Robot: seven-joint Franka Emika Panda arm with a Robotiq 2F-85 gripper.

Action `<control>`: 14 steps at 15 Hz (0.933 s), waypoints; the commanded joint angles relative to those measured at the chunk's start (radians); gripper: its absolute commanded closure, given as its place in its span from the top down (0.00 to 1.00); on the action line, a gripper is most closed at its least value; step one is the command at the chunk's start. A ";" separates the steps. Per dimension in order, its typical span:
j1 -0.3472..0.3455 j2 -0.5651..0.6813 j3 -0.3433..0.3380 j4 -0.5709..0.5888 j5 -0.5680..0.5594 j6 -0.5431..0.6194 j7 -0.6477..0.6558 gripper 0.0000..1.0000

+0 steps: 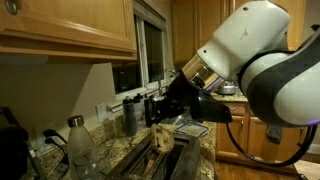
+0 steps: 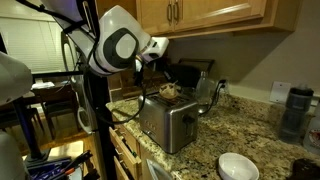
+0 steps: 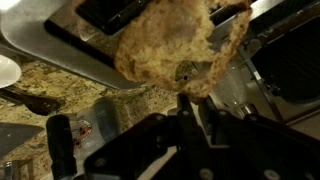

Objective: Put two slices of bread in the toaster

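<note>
My gripper (image 3: 183,100) is shut on the edge of a slice of bread (image 3: 165,45), pale tan with brown mottling. In both exterior views the slice (image 1: 163,140) (image 2: 170,92) hangs upright just over the top of the brushed-steel toaster (image 2: 168,122), with the gripper (image 2: 163,75) (image 1: 160,118) right above it. In the wrist view the toaster's top and a dark slot (image 3: 70,35) lie behind the slice. A tan edge (image 3: 235,25) shows beside the held slice; I cannot tell whether it is a second slice.
The toaster stands on a speckled granite counter (image 2: 250,135) near its corner. A white bowl (image 2: 238,165) sits on the counter. A glass bottle (image 1: 78,142) and a dark cup (image 1: 130,115) stand by the wall. Wooden cabinets (image 2: 200,12) hang overhead.
</note>
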 commanded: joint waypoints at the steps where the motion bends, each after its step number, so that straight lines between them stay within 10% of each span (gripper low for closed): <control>1: -0.046 0.025 0.027 -0.010 -0.008 0.070 -0.034 0.09; 13: 0.046 0.009 -0.035 -0.009 -0.014 0.026 -0.026 0.09; 14: 0.045 0.010 -0.034 -0.009 -0.012 0.026 -0.026 0.40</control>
